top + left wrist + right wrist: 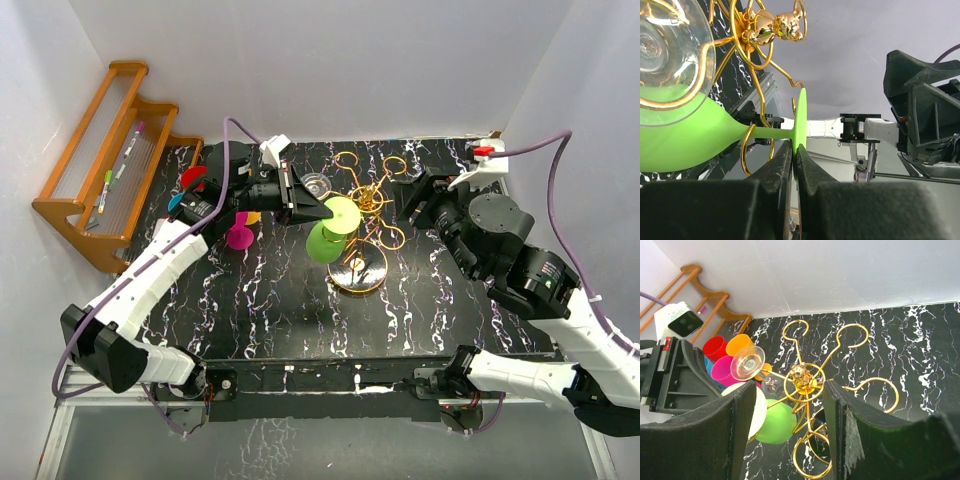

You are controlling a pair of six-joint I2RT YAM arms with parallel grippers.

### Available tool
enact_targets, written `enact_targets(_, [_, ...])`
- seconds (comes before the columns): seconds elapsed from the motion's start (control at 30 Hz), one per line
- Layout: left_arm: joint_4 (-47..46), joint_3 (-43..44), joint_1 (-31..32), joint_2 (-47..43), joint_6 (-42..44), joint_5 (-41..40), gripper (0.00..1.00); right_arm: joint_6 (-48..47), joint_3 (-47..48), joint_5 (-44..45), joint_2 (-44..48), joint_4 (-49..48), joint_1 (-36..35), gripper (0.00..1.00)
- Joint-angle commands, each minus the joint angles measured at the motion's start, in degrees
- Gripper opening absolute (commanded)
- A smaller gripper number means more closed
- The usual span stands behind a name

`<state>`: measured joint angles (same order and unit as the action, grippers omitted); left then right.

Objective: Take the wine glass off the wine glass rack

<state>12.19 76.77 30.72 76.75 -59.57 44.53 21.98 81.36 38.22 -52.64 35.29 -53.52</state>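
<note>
Left wrist view shows the left gripper (795,148) with its fingers (777,167) pressed almost together, pinching the lower rim of the foot of the green wine glass (685,145). The glass lies sideways at the lower left of the frame, its stem in a ring loop of the gold wine glass rack (765,30). A clear glass (665,50) hangs at upper left. In the top external view the green glass sits mid-frame on the rack's left side, over the black marbled table (270,300). The right gripper (790,390) stands wide, gripping nothing, with the rack's hub showing between its fingers. Coloured cups (725,365) cluster at left, and an orange wooden shelf (100,160) fills the upper left.
</note>
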Motion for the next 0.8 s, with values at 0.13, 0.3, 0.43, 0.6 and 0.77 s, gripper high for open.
enact_targets(0.13, [-4.49,0.14,0.07,1.25,-1.30,1.02,0.00,0.48,-0.19,-0.44,1.05,-3.53,0.14,0.57])
enact_targets(0.3, [-1.97,1.52,0.06,1.38,-0.28,-1.64,0.00,0.44,-0.98,-0.62,1.67,-4.35,0.13,0.57])
enact_targets(0.43, [0.76,2.26,0.12,0.79,0.55,-5.13,0.00,0.48,-1.45,-0.74,1.71,-4.53,0.08,0.57])
enact_targets(0.6, [2.48,2.18,0.10,0.26,0.26,-8.48,0.00,0.53,-1.38,-0.93,1.52,-4.62,0.08,0.56])
enact_targets(0.77, [3.50,2.12,0.08,-0.85,-0.12,-10.28,0.00,0.53,-1.54,-0.77,1.57,-4.65,0.10,0.56])
